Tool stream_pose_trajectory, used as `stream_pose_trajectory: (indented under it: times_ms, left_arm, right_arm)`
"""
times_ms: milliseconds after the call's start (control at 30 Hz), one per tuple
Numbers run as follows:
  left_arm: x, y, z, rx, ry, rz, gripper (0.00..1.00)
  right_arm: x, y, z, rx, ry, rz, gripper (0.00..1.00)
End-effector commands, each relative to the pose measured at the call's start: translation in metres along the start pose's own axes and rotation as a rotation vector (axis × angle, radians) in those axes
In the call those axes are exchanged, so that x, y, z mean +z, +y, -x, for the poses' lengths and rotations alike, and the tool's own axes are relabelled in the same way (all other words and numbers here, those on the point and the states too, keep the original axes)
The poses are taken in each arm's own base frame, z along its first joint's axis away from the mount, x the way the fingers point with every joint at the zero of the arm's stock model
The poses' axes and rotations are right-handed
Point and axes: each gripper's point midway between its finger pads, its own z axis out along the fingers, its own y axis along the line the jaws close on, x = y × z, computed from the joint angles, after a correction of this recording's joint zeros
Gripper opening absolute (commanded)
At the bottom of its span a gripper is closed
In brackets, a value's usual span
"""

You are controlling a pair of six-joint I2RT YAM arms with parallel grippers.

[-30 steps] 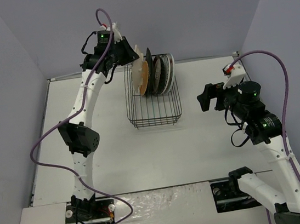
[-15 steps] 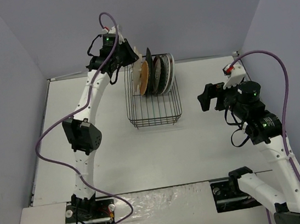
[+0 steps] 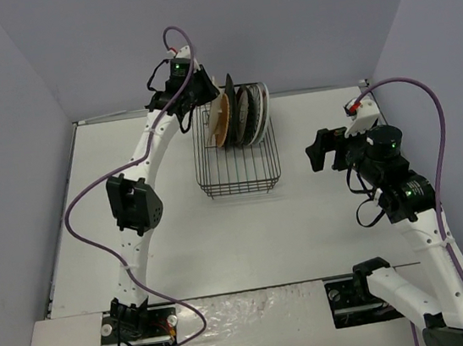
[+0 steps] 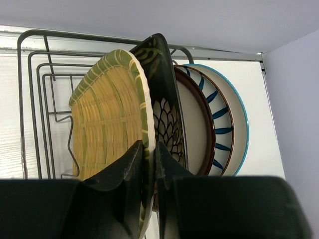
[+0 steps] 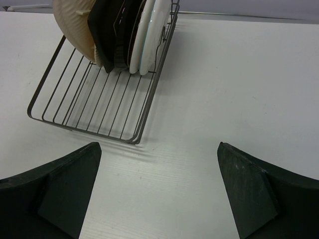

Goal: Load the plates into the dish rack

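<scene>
The black wire dish rack (image 3: pixel 239 168) stands at the back middle of the table. Several plates stand upright in its far end. In the left wrist view they are the yellow-green plate (image 4: pixel 107 114), a dark square plate (image 4: pixel 162 69), a red-rimmed cream plate (image 4: pixel 195 124) and a white plate with dark radial stripes (image 4: pixel 227 117). My left gripper (image 3: pixel 195 92) is shut on the rim of the yellow-green plate (image 3: pixel 218 119), which stands leftmost, against the dark one. My right gripper (image 3: pixel 318 151) is open and empty, hovering right of the rack (image 5: pixel 94 99).
The rack's near half holds no plates. White tabletop (image 5: pixel 224 89) lies between the rack and my right gripper. Grey walls close in the table at the back and both sides.
</scene>
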Motion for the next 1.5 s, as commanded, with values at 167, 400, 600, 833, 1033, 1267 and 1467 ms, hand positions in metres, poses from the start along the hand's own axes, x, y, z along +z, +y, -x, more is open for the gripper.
stream_pose_trajectory:
  times_ms: [167,400,600,833,1033,1267,1467]
  left_arm:
    - [-0.005,-0.016,0.030,0.000,-0.133,-0.038,0.00]
    - [-0.028,-0.044,0.058,0.121,-0.216,-0.134,0.00]
    - [-0.044,-0.063,0.070,0.208,-0.297,-0.225,0.00]
    - [-0.024,-0.047,0.040,0.185,-0.201,-0.170,0.01]
    - [-0.018,-0.042,0.023,0.160,-0.155,-0.150,0.28]
    - [-0.040,-0.046,0.039,0.181,-0.189,-0.124,0.64]
    - [-0.067,-0.049,0.058,0.216,-0.228,-0.087,0.90]
  right_arm:
    - [0.002,0.002,0.016,-0.017,-0.047,0.005,1.00]
    - [0.002,0.002,0.015,-0.020,-0.046,0.002,1.00]
    - [0.003,0.001,0.013,-0.021,-0.040,-0.001,1.00]
    - [0.004,0.002,0.013,-0.020,-0.035,0.007,1.00]
    - [0.004,0.002,0.013,-0.018,-0.035,0.008,1.00]
    - [0.002,0.003,0.021,-0.026,-0.052,0.007,1.00]
    - [0.001,0.005,0.032,-0.033,-0.074,0.016,1.00]
